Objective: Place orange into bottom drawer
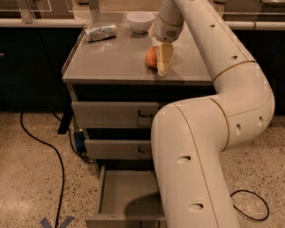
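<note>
Camera view: gripper (159, 63) is down on the cabinet top (114, 56), right against the orange (151, 57), which sits near the top's middle. Not clamped, jaws open. Bottom drawer (126, 194) hangs open below, bowl (139, 21) at the back.

Arm (199, 141): glossy cream-white shell, fat rounded tube segs, thickest in the foreground, slimmer twd the wrist. Small dark oval holes dot the shell: a row on the upper seg, a few on the big lower one. Thin tan seam lines ring the joints btwn segs. Wrist housing is a short cream cylinder w/ a fine ring line & a tiny dark dot on its side. Gripper (162, 61) sits at the arm's tip, down at the grey cabinet top (114, 56): pale yellow, flat & narrow, more matte than the shell.
</note>
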Controlling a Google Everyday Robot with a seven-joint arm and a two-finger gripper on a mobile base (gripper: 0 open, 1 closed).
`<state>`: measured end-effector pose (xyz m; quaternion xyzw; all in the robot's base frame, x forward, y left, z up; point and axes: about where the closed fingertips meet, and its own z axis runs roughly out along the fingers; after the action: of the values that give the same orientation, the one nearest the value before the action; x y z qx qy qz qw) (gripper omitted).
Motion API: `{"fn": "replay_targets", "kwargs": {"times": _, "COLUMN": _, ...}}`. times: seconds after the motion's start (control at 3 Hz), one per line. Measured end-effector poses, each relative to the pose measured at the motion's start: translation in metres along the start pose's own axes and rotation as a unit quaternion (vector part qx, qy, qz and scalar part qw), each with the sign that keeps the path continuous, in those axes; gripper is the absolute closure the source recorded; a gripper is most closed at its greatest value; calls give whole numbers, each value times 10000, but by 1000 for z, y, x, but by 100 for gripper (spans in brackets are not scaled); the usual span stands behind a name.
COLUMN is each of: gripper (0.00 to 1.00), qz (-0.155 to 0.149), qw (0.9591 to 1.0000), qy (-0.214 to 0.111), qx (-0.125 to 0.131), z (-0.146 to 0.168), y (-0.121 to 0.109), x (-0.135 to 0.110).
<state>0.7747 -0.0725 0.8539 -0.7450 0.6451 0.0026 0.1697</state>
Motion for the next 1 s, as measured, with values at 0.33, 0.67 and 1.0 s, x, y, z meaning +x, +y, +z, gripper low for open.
{"fn": "replay_targets", "kwargs": {"times": 0.33, "gripper": 0, "qz": 50, "qw": 10000, "qy": -9, "qx": -23, "z": 4, "y": 0, "x": 2}}
{"fn": "replay_targets", "kwargs": {"times": 0.67, "gripper": 0, "qz": 70, "qw": 10000, "qy": -27, "qx": -55, "z": 9, "y": 0, "x": 2}}
{"fn": "replay_targets", "kwargs": {"times": 1.0, "gripper": 0, "qz": 58, "qw": 9999, "qy": -32, "qx": -119, "z": 14, "y": 1, "x": 2}}
